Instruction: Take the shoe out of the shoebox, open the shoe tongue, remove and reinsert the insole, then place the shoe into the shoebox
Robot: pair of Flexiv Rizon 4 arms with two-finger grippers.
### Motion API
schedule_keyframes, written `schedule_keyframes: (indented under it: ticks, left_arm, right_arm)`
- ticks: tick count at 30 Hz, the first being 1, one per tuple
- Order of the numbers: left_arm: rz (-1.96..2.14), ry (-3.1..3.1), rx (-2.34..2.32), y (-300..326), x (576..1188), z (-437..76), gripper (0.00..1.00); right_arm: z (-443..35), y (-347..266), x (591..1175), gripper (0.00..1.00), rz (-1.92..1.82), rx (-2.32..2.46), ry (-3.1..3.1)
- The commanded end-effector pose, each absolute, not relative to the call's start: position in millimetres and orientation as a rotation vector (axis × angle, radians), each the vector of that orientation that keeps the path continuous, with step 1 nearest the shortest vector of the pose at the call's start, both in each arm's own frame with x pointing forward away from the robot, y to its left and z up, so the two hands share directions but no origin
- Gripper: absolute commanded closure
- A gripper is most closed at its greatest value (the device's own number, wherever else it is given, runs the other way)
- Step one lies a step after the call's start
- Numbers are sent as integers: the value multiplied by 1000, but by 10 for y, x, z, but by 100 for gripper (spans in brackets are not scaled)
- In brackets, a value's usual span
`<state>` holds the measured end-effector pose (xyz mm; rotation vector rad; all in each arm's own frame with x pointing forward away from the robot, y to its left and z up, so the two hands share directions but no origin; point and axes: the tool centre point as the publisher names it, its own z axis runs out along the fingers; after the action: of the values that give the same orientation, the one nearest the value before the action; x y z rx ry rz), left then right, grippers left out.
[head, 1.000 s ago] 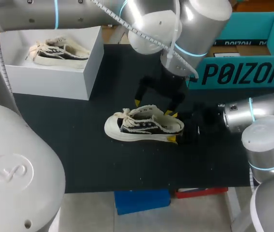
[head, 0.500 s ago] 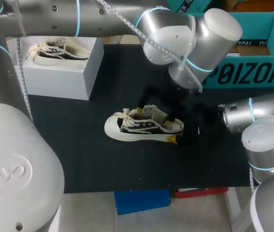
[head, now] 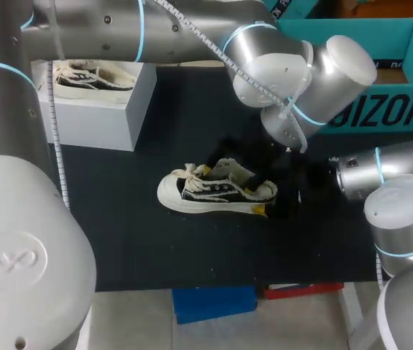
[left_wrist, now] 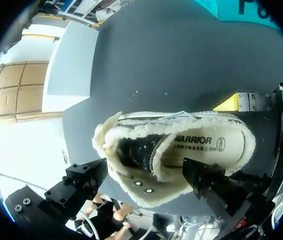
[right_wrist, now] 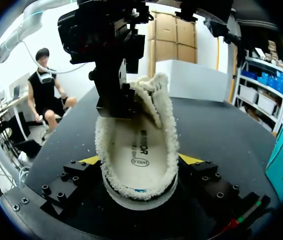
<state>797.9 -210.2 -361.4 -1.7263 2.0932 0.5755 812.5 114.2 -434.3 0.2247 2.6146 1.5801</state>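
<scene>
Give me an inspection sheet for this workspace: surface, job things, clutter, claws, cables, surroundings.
Surface: black table, with the shoe near its middle.
Job's things: shoe standing on its sole, out of the box; white shoebox at the far left.
Clutter: second shoe inside the shoebox; teal box at the far right.
Claws: right claw shut on the shoe's heel; left claw over the shoe's opening, grip unclear.
Cables: ribbed cable running along the left arm.
Surroundings: seated person, cardboard boxes and storage shelves.
</scene>
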Motion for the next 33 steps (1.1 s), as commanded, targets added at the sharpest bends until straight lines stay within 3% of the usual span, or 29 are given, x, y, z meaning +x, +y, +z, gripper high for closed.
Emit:
schedule_keyframes:
  ticks: [1, 6, 8, 11, 18, 21, 33]
  left_arm:
    - [594, 2088, -1701, -2097, 7973, -3651, 16]
    - [641, 2066, -1657, -2051, 7976, -3703, 27]
    - [649, 2063, -1642, -2036, 7981, -3705, 45]
    - [651, 2060, -1631, -2028, 7992, -3705, 61]
    - [647, 2066, -1625, -2022, 8031, -3687, 65]
    - [643, 2067, -1622, -2020, 8042, -3681, 100]
    - [590, 2076, -1617, -2087, 8091, -3551, 100]
  right_arm:
    - [-4362, 1155, 8132, 100, 1579, 228, 2615]
    - [-4362, 1155, 8132, 100, 1579, 228, 2615]
    - [-4362, 1155, 8132, 100, 1579, 228, 2615]
    - [-4362, 1155, 8132, 100, 1579, 228, 2615]
    - [-4362, 1155, 8132, 100, 1579, 228, 2615]
    - [-4362, 1155, 8132, 100, 1579, 228, 2615]
    - [-4362, 1155, 8132, 100, 1579, 228, 2615]
